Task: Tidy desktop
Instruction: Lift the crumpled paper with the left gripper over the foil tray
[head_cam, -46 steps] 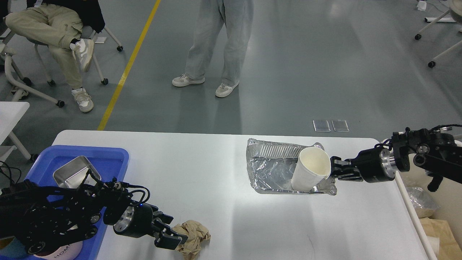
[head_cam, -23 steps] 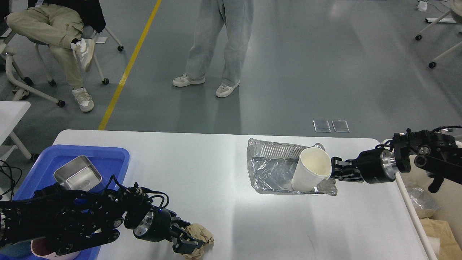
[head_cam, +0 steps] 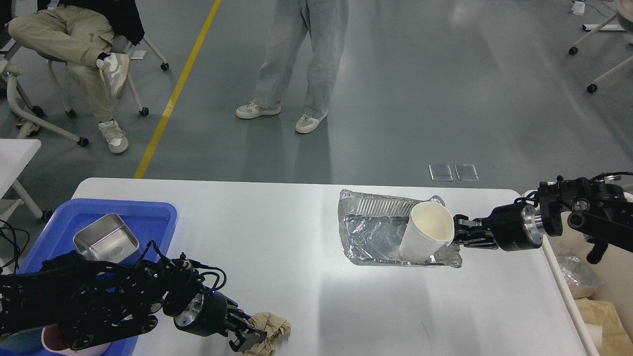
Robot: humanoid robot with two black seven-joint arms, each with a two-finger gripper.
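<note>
While your left tool (head_cam: 249, 336) sits at the near edge of the table (head_cam: 277, 232), its fingers are closed around the crumpled brown paper (head_cam: 269, 330), so you appear to have that scrap in a pinch grip. Your right tool (head_cam: 457, 232) reaches in from the far right and meets the rim of the white paper cup (head_cam: 426, 231); from here you cannot tell how far its fingers are spread or whether they really grip the cup. That cup shows against the crushed foil tray (head_cam: 376, 232), right of the table's middle. A blue tray (head_cam: 148, 210) holding a steel pan (head_cam: 105, 240) rests on the left end, and a cream bin (head_cam: 610, 277) stands just off the right edge. You look to be mid-pickup on the paper, though whether the cup is already held is unclear from here; next, lift the paper clear and carry both to the bin without dragging the foil along. Compared with half a second ago, your left arm has moved down and closed its fingers on the paper, while the right has hardly shifted.
</note>
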